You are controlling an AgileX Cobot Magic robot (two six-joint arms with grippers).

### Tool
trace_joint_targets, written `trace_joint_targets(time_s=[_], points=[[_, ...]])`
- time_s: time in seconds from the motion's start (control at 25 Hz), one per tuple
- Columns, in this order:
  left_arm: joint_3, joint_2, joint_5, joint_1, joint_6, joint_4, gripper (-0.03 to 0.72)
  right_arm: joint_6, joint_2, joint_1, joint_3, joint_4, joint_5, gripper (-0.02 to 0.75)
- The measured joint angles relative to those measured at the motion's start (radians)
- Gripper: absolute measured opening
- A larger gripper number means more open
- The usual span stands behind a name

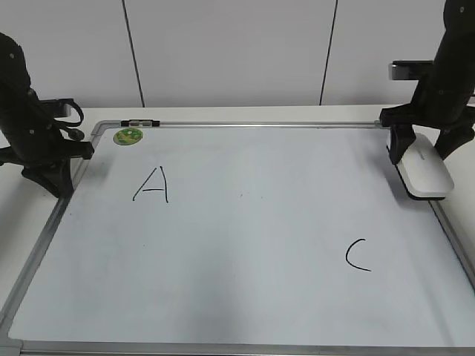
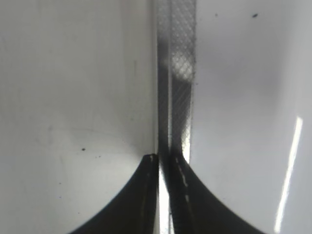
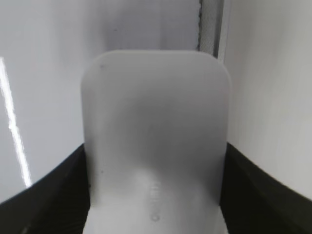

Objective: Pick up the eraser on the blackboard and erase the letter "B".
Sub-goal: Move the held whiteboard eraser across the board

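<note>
The eraser [image 1: 423, 172] is held up above the three o'clock edge of the whiteboard [image 1: 245, 297], its long axis running along the silver frame, with the right tool [image 1: 423, 145] straddling its far end. In the right wrist view the white block [image 3: 155, 141] fills the gap between the two dark fingers [image 3: 48, 190], which sit against its long sides, so the right tool appears clamped on it, and it is lifted off the board. The left tool [image 1: 50, 172] waits at nine o'clock beside the board's frame; its wrist view shows the two fingers [image 2: 141, 195] pressed nearly together with nothing between them, above the frame strip [image 2: 178, 73]. On the board I can find a black "A" [image 1: 152, 185] toward ten o'clock, a "C" [image 1: 358, 256] toward four o'clock and a round green sticker [image 1: 128, 136] near the eleven o'clock corner, but no letter "B" is visible, so the wiping looks already done or the mark is hidden. The eraser looks like a light, rigid plastic shell with a smooth, likely slippery top, so the sensible hold is across its narrow width on the flat side walls, near the middle, keeping the dark underside flat to the board and pressing only lightly.
</note>
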Motion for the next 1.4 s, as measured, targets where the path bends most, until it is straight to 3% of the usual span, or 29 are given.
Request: trace_joint_targets(time_s=[1.4], points=[[0.0,0.0,0.0,0.0,0.0,0.003,0.073,0.0,0.074,0.0,0.0,0.004,-0.004,0.529]])
